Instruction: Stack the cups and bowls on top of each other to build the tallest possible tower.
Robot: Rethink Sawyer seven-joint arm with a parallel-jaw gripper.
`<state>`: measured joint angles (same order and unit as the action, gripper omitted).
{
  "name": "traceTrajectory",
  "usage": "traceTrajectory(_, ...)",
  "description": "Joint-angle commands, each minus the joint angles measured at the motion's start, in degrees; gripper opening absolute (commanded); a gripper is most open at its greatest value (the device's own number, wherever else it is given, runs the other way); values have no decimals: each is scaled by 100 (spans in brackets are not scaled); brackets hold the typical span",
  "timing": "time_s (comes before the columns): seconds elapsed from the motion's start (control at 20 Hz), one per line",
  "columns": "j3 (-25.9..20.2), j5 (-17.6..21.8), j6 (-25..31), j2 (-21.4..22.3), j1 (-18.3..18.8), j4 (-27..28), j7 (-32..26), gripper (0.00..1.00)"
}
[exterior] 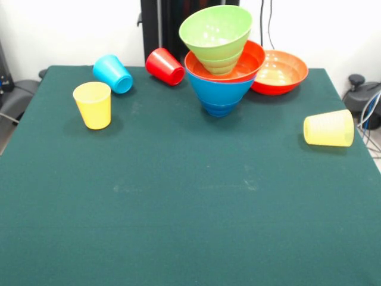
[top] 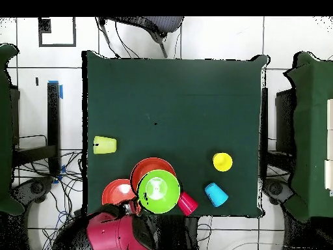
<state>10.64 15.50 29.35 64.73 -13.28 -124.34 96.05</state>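
I cannot find my gripper in either view, so I cannot tell if it is spread or pressed together. Only the overhead view shows a part of me: my red arm (top: 110, 236), at the table (top: 175, 97) edge just beside the tower (top: 158, 191).

From above, the tower is only a green disc over an orange-red rim. The front view shows its height: the blue bowl (exterior: 219, 95) at the bottom, an orange-red bowl (exterior: 253, 59) nested in it, and the big green bowl (exterior: 215, 36) on top, tilted.

The second orange-red bowl (exterior: 280, 72) stands alone, just beside the tower, left of it and partly under my arm in the overhead view. On the tower's other side the red cup (exterior: 165, 66) lies on its side, close to it. Beyond it lies the light blue cup (exterior: 113, 74), also on its side. The yellow cup (exterior: 93, 105) stands upright, further from the tower. The ribbed pale yellow cup (exterior: 328, 128) lies on its side, well apart from the tower.
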Motion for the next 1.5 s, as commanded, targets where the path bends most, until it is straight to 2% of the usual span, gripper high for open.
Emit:
traceTrajectory(0.05,-298,52,19,-161,446,346,350,100)
traceTrajectory(0.2,-360,79,-44,-140,678,322,236,100)
traceTrajectory(0.4,-528,109,-178,-122,1176,262,-40,100)
traceTrajectory(0.9,-1233,253,-300,60,2662,-31,-887,100)
traceTrajectory(1.1,-1636,285,-268,253,3282,-183,-1260,100)
traceTrajectory(1.5,-2758,225,-312,794,4799,-804,-2144,100)
